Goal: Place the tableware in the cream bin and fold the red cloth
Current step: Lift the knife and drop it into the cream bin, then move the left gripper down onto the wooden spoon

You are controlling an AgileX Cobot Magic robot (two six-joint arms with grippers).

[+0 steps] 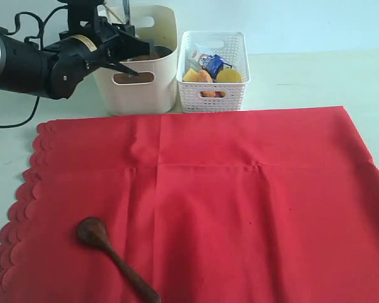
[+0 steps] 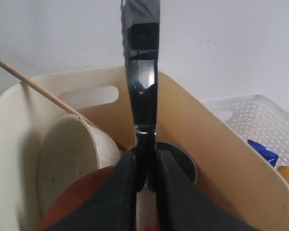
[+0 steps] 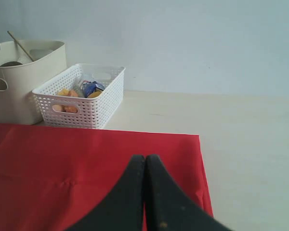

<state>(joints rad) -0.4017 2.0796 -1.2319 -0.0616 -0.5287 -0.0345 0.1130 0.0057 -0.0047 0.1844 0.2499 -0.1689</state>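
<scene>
One knife (image 2: 142, 72) stands upright, grasped by the left tool (image 2: 146, 164) over the cream bin (image 1: 158, 88) at the worktop's (image 1: 316, 82) back edge; bowl (image 2: 67, 159), plate (image 2: 82, 192), cup (image 2: 183, 163) and a chopstick (image 2: 38, 89) sit inside. The spoon (image 1: 114, 255) lies on the red cloth (image 1: 240, 208) near the front left corner. The right tool (image 3: 145, 166) is clenched, empty.

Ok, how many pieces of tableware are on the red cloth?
1: the dark wooden spoon, near the red cloth's front left corner. The left claw holds the metal knife over the cream bin. The cloth's front edge is out of frame.
</scene>
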